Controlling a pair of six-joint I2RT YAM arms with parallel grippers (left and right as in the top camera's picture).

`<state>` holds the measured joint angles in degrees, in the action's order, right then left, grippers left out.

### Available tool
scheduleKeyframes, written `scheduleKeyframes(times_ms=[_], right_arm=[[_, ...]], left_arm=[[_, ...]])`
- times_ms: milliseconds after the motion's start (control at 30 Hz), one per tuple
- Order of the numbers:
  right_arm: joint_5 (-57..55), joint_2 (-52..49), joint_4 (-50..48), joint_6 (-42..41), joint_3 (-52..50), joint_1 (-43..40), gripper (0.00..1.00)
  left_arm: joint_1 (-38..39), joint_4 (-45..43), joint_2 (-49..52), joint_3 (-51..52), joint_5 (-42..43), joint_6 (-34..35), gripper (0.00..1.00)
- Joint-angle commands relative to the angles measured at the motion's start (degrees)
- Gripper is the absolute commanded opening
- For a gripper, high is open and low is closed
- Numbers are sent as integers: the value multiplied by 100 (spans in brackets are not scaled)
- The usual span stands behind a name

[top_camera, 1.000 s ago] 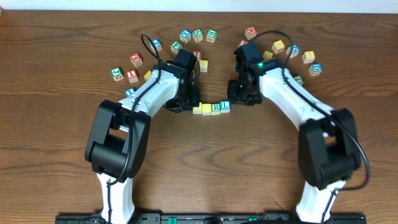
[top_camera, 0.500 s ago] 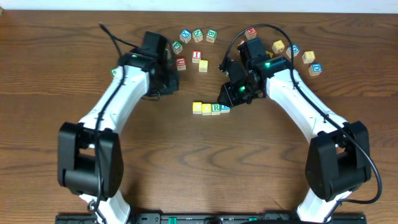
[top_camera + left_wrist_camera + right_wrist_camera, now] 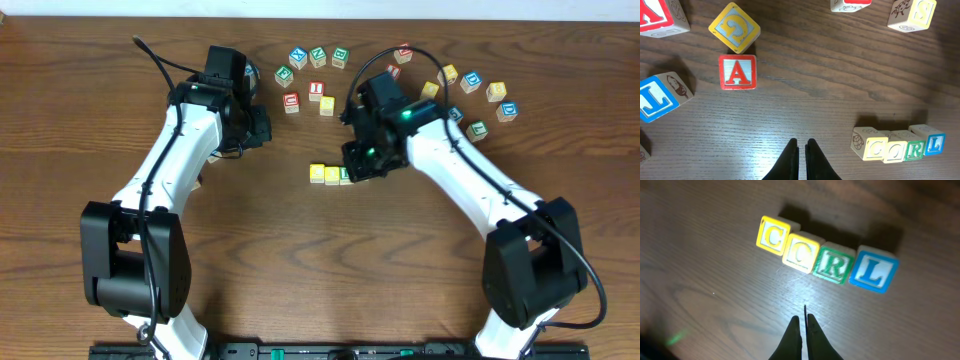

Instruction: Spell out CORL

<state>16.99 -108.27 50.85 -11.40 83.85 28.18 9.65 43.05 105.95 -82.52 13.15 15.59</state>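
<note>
We are judging the CORL cubes (image 3: 826,259) light and rigid, grippable across flat sides; right pincer (image 3: 803,325), at their six o'clock, and left pincer (image 3: 802,150) are both pressed together, empty.

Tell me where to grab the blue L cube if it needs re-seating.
Take the blue L cube from above, fingers on the two faces that run along the row. Its inner side sits against the green R cube, leaving no finger room there; the other sides are free and it lies flat.
</note>
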Motion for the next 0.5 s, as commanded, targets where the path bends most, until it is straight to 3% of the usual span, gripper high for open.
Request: scheduleKeyframes(times_ms=[0, 233, 467], right_arm=[[-529, -13, 17, -667, 28, 308, 1], [-1106, -188, 9, -1532, 9, 717, 1], [-1104, -706, -107, -1797, 9, 883, 1]], left_arm=[[-9, 15, -127, -52, -76, -92, 7], [-9, 17, -127, -52, -76, -92, 8], [-11, 17, -127, -52, -79, -94, 8]])
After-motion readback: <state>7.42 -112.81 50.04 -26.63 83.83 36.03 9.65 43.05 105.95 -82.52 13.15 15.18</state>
